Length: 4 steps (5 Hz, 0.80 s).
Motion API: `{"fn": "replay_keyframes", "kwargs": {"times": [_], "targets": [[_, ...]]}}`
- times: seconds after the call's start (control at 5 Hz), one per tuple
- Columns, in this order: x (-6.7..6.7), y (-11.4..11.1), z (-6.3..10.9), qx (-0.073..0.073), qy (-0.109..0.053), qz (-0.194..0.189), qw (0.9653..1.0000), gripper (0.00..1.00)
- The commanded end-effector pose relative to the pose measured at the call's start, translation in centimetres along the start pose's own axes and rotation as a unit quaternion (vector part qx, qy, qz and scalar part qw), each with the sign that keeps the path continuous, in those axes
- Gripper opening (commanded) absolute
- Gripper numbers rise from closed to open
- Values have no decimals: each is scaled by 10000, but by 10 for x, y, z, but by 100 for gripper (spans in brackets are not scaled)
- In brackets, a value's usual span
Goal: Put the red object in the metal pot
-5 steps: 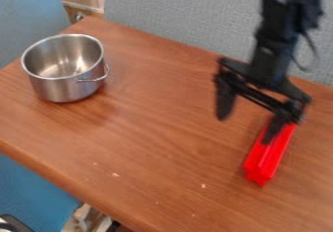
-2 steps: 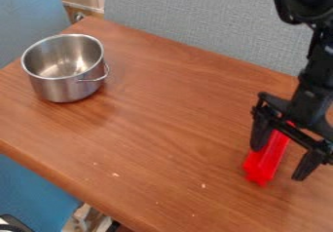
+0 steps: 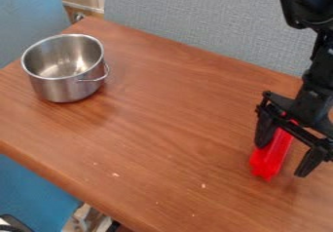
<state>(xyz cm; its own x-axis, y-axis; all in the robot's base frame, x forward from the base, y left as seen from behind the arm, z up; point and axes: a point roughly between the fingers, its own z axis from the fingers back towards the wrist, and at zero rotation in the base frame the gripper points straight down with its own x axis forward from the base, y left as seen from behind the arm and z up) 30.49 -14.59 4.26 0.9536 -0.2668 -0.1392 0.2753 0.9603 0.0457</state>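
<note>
The wooden table [image 3: 156,109] fills most of what I see, its brown top running from the upper left down to the right edge, with a blue-grey wall [image 3: 196,12] behind it. My arm [image 3: 313,41] comes down from the upper right corner, black and upright, ending in my gripper [image 3: 289,146], which points straight down at the table's right side. My fingers [image 3: 264,131] are spread as wide as they go and hold nothing — one stands on the left of the red object [image 3: 271,158] and the other on its right, so the block sits in the gap between them, its upper end hidden behind my hand. Whether either finger touches it I cannot tell. The red object lies on the wood near the table's right edge, its lower end poking out below my fingertips. The metal pot [image 3: 65,67] stands well apart from it — at the far left of the table, upright, shiny, with nothing inside that I can make out, a small handle at its right side.
</note>
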Motion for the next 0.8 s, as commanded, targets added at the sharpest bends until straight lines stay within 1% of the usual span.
{"fn": "replay_keyframes", "kwargs": {"times": [0.0, 0.2, 0.6], "targets": [[8, 7, -8, -48, -62, 5, 10000, 100], [10, 9, -21, -46, 8, 2, 10000, 100], [9, 13, -42, -12, 161, -12, 9999, 100]]}}
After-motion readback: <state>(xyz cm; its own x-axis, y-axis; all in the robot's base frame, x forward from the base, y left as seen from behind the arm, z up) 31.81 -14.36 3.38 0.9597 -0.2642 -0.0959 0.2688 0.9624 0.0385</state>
